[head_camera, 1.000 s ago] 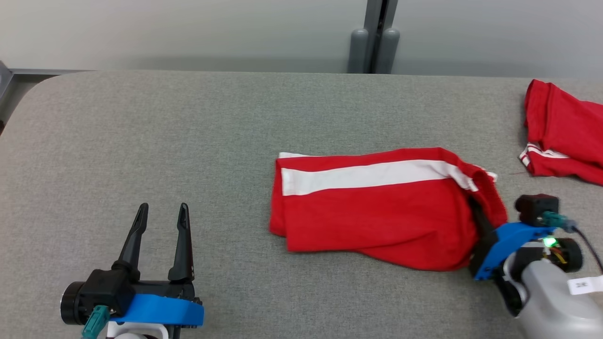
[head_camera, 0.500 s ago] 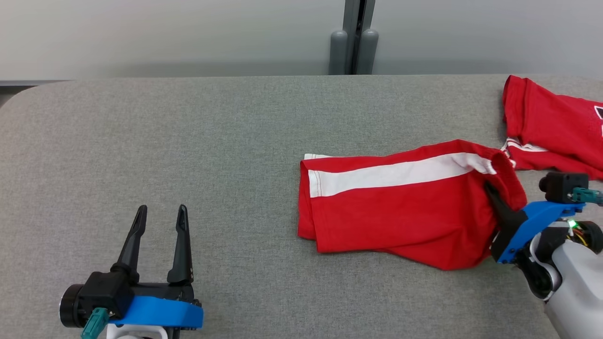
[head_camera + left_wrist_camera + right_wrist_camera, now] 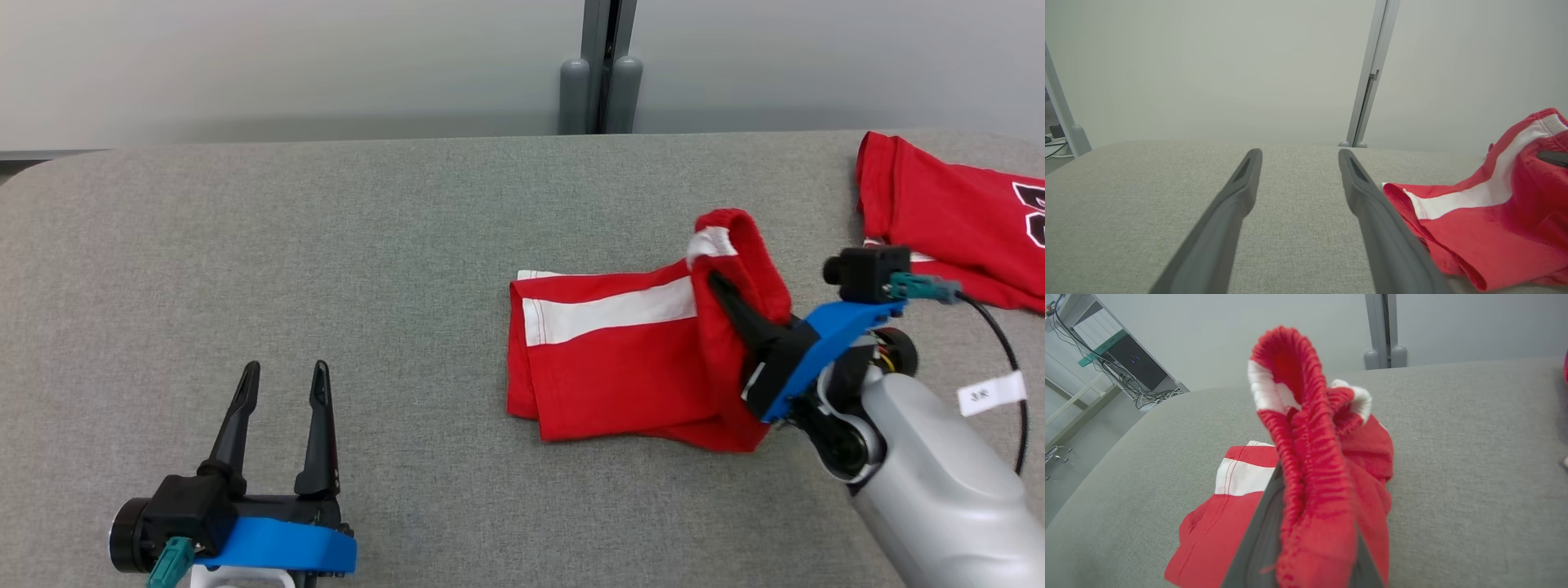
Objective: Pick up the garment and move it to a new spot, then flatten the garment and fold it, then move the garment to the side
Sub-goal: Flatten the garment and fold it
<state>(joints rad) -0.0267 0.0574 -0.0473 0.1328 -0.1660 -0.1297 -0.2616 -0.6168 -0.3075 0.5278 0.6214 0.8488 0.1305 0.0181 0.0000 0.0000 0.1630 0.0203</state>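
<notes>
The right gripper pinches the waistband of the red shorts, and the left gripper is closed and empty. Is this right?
Not quite: the left gripper is open and empty, fingers apart, as the left wrist view shows. The right gripper does pinch the waistband of the red shorts.

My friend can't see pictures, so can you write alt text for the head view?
The right gripper pinches the waistband of red shorts, holding that end up off a grey table. The left gripper rests open at lower left, and a red shirt lies at the far right.
</notes>
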